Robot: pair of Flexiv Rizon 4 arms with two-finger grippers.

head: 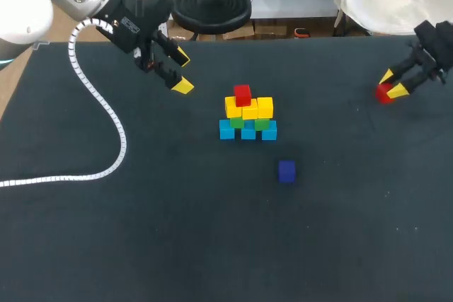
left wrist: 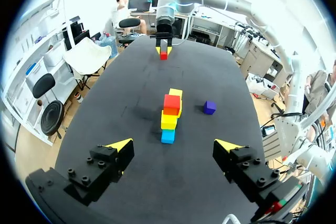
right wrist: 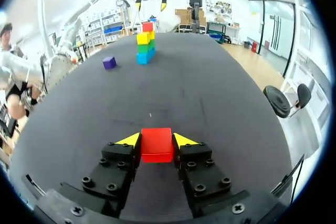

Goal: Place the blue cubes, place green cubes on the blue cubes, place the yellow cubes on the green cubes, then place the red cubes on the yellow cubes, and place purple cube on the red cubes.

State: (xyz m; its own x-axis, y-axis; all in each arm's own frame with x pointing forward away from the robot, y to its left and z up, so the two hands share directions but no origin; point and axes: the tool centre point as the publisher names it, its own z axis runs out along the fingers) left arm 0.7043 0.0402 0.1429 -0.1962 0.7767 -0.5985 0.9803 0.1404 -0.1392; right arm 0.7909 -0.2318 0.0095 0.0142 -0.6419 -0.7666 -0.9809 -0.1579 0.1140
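Observation:
A stack (head: 248,114) stands mid-table: blue cubes (head: 248,132) in the bottom row, green cubes (head: 237,122) on them, yellow cubes (head: 249,109) above, and one red cube (head: 242,94) on top. A purple cube (head: 286,170) lies alone in front of the stack, slightly to its right. At the far right, my right gripper (head: 391,84) is a little above the table, shut on a second red cube (right wrist: 156,144), with both yellow tips against its sides. My left gripper (head: 182,71) hangs open and empty, left of the stack and behind it; in its wrist view the stack (left wrist: 169,116) is ahead of the gripper (left wrist: 174,145).
A white coiled cable (head: 106,114) from the left arm loops over the left part of the dark table (head: 177,231). The purple cube (left wrist: 209,107) sits about two cubes' width from the stack.

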